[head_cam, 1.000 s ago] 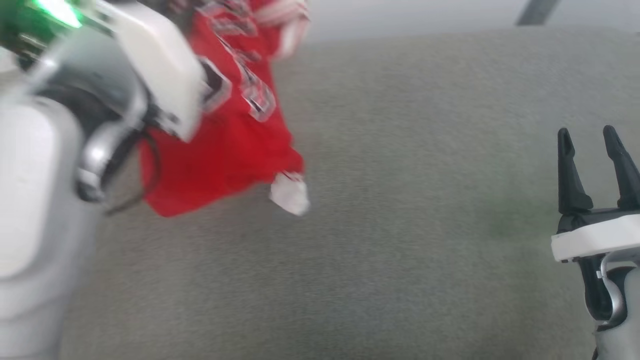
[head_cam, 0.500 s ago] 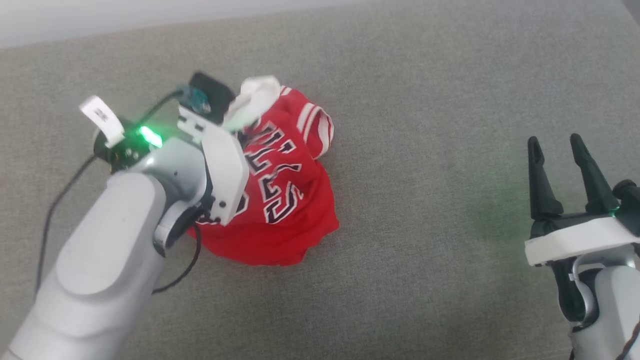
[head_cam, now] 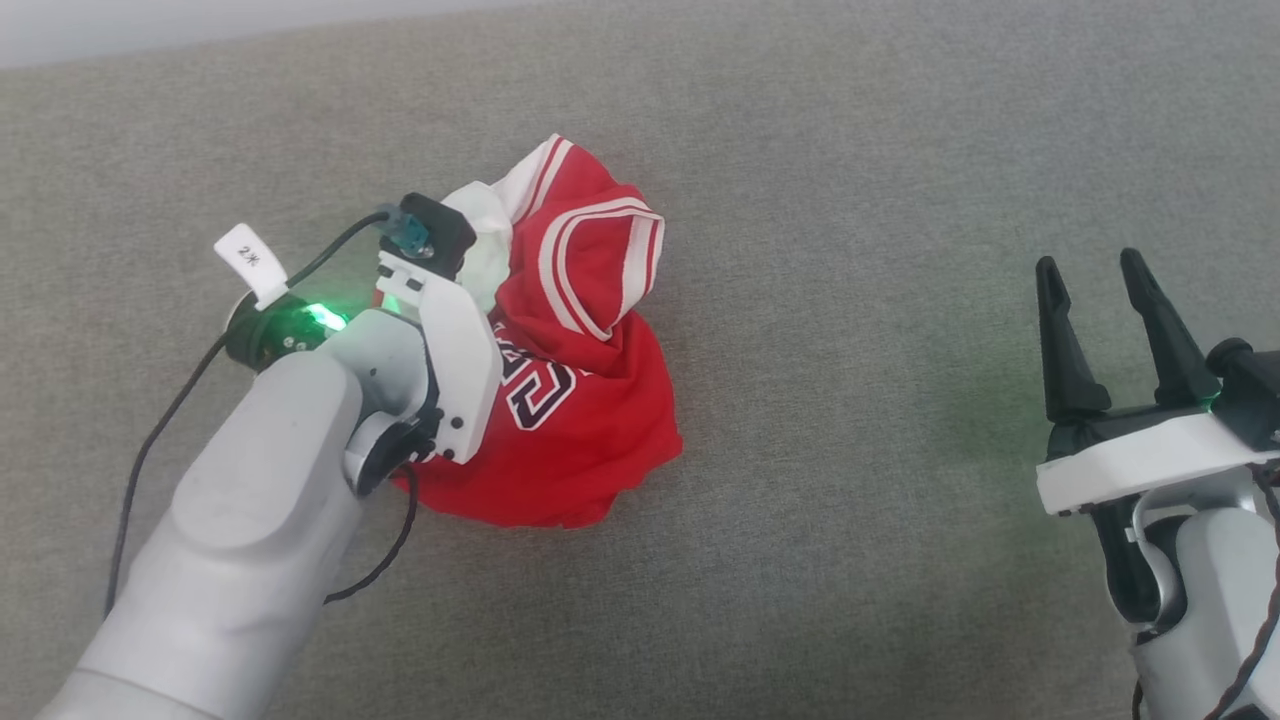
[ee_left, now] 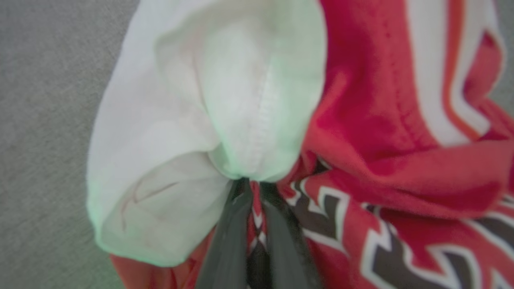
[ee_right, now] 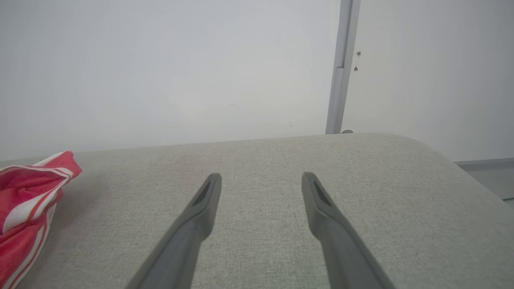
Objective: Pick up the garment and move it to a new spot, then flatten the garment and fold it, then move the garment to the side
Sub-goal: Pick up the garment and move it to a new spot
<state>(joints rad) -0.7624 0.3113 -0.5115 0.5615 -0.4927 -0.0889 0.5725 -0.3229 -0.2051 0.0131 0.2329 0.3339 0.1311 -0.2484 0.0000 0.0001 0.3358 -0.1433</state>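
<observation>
The garment (head_cam: 590, 430) lies in a crumpled red heap on the grey padded surface, left of centre in the head view. Its striped trim is folded over the top and part of the black lettering shows. My left gripper (ee_left: 251, 188) is shut on a bunch of its cloth where the white sleeve (ee_left: 180, 132) meets the red. The left arm (head_cam: 440, 350) covers the heap's left side. Far to the right, my right gripper (head_cam: 1092, 272) stands open above the bare surface, holding nothing. In the right wrist view the garment (ee_right: 28, 200) sits at the left edge, well apart from the right gripper (ee_right: 261, 180).
The grey padded surface (head_cam: 880, 220) stretches all around the heap. Its far edge (head_cam: 200, 45) runs along the top left of the head view, with a pale wall (ee_right: 160, 72) behind. A grey vertical strip (ee_right: 341, 68) runs down that wall. The surface rounds off at its right corner (ee_right: 441, 160).
The head camera has shifted. The garment hung from my raised left gripper a second ago and now rests heaped on the surface. Its striped top has slumped over the lettering. My right gripper stays open.
</observation>
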